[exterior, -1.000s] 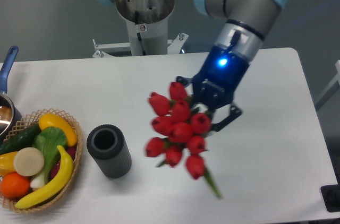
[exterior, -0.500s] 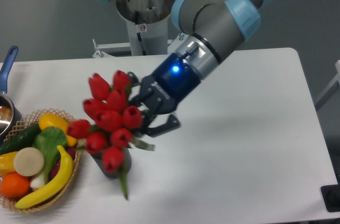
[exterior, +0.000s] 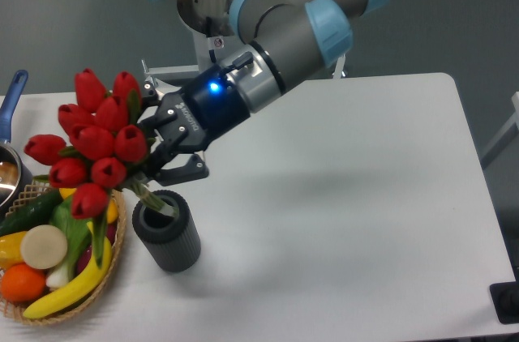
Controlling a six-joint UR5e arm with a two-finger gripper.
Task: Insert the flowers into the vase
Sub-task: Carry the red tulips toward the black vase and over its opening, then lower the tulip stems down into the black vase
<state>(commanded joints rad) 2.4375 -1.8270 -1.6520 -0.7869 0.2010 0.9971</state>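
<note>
Insertion in hand: claw [exterior: 159,153] clamped on the flowers [exterior: 91,145], stem tips at the vase [exterior: 166,230] mouth. Next: upright the bunch, then lower.

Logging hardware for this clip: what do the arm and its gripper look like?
The arm has grey cylindrical links with light-blue joint caps. Its silver wrist leads into a dark blue gripper body with a glowing blue light, small white lettering and black fingers. No loose cables are visible.
</note>
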